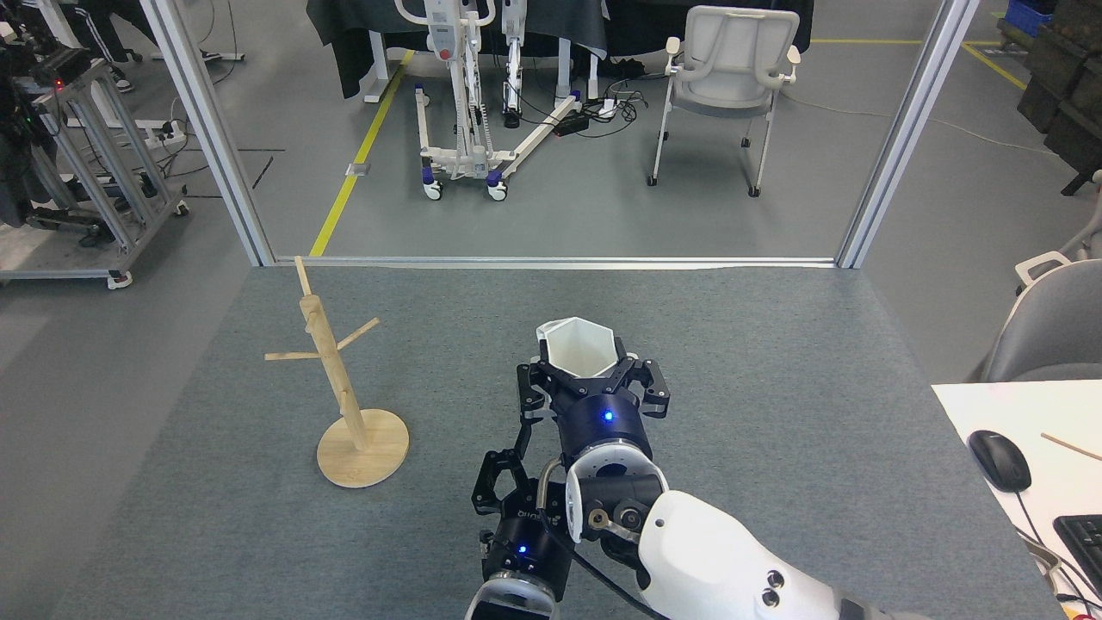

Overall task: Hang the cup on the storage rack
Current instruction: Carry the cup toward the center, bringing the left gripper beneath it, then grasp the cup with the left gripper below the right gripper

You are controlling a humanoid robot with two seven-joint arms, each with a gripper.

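Cup (578, 349) (empty) in right tool (592, 379)

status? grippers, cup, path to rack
Right gripper shut on cup. Left gripper empty, low, partly hidden. Storage rack to the left, pegs bare. Nothing between.

A single head view looks forward and down from above the near edge of the grey bench (775, 362), high over it, with the storage rack (344, 379) at left.
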